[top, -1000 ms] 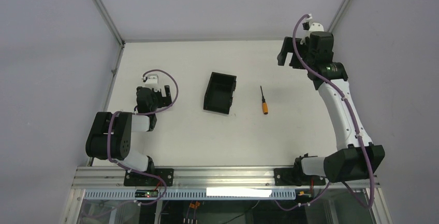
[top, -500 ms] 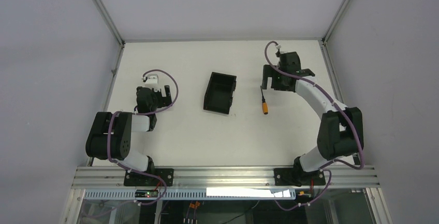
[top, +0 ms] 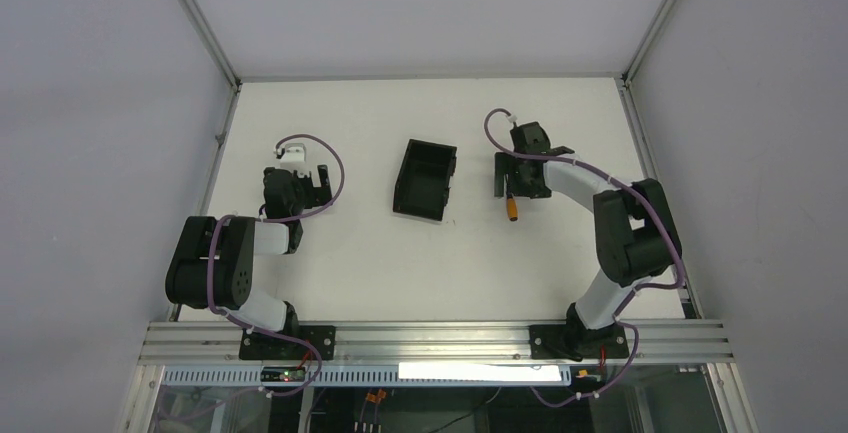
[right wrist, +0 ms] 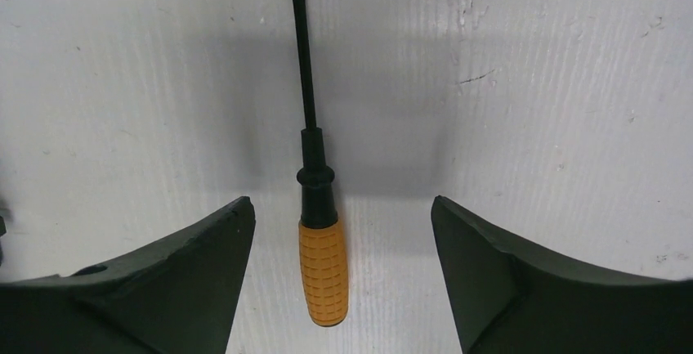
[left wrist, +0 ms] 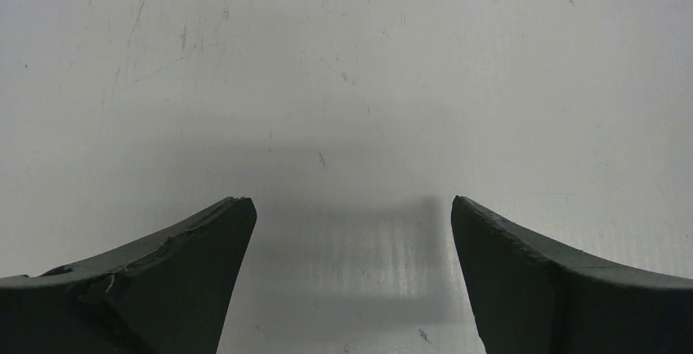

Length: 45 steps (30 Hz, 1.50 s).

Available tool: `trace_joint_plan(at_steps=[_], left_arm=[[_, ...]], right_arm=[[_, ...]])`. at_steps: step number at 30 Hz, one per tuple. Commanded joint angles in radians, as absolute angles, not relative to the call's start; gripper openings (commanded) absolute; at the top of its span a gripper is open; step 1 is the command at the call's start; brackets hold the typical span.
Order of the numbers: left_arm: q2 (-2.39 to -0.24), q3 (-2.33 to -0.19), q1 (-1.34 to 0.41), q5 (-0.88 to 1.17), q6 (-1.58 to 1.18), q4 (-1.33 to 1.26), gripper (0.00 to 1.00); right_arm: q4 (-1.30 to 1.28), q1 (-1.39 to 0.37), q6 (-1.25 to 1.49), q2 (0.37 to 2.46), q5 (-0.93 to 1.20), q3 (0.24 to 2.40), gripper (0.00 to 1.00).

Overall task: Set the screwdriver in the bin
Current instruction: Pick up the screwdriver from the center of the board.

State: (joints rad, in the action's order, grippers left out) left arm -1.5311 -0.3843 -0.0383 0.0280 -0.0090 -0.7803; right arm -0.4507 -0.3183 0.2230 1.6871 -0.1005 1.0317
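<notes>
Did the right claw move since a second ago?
Yes. The right claw swung from the far right corner of the table leftward and nearer, toward the bin, which stayed put. It now sits open around the screwdriver.

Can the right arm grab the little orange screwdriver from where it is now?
Probably yes. The right gripper is open and straddles the screwdriver, which lies flat on the table. Nothing sits between the gripper and the handle. It isn't touching the screwdriver yet.
</notes>
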Motion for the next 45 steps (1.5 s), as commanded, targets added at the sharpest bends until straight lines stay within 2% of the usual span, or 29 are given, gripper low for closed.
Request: trace_joint_plan(at_steps=[1,7,12,14,17,30,45], left_arm=[[-1.507,-0.382,-0.038,0.034,-0.014,-0.808,0.99],[-1.507,-0.382,-0.038,0.033,-0.014,-0.807,0.99],[-1.508,-0.382,-0.037,0.032,-0.014,-0.807,0.99],[-1.508,-0.382,-0.038,0.033,-0.014,-0.807,0.99],[-1.508,-0.382,-0.037,0.032,-0.014,-0.807,0.99],[-1.508,-0.382,-0.038,0.034,-0.014,-0.807,0.99],[-1.507,-0.382,-0.038,0.032,-0.014,-0.807,0.99]], right_arm=[[-0.417,-0.339,0.24,1.706,-0.156,1.031,0.78],[-0.439,-0.356,0.243,1.72,-0.182,1.034,0.45],[-0.459,-0.363,0.249,1.706,-0.186,1.039,0.11],[-0.469,-0.363,0.25,1.692,-0.187,1.044,0.03],[-0.493,-0.364,0.25,1.647,-0.2,1.061,0.0],[-0.685,-0.364,0.221,1.442,-0.271,1.272,0.0],[-0.804,-0.363,0.183,1.395,-0.333,1.57,0.0]])
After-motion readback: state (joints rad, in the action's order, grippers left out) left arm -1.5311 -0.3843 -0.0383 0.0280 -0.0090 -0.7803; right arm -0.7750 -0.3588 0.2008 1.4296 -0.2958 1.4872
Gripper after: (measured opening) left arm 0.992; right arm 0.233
